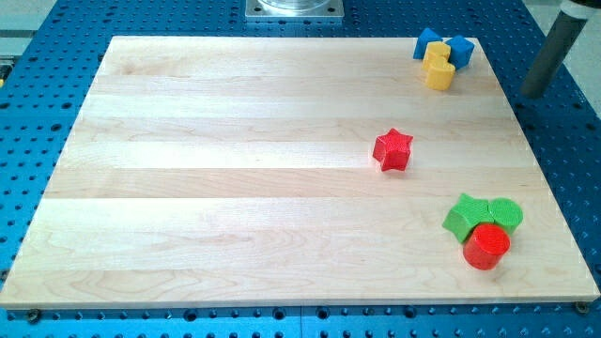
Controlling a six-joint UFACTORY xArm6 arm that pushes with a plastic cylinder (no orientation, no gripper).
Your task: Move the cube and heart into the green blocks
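A blue cube [428, 42] sits at the board's top right, touching a second blue block [461, 49] and two yellow blocks: a small one [437, 52] and a heart-like one [439, 74] just below it. Two green blocks lie at the lower right: a green star [466, 216] and a green round block [506, 213], side by side. A red cylinder [485, 247] touches them from below. My tip [532, 93] is off the board's right edge, to the right of the blue and yellow cluster and far above the green blocks. It touches no block.
A red star [392, 149] lies alone right of the board's centre, between the top cluster and the green blocks. The wooden board [235, 188] rests on a blue perforated table [563, 160]. A metal mount [294, 8] sits at the view's top centre.
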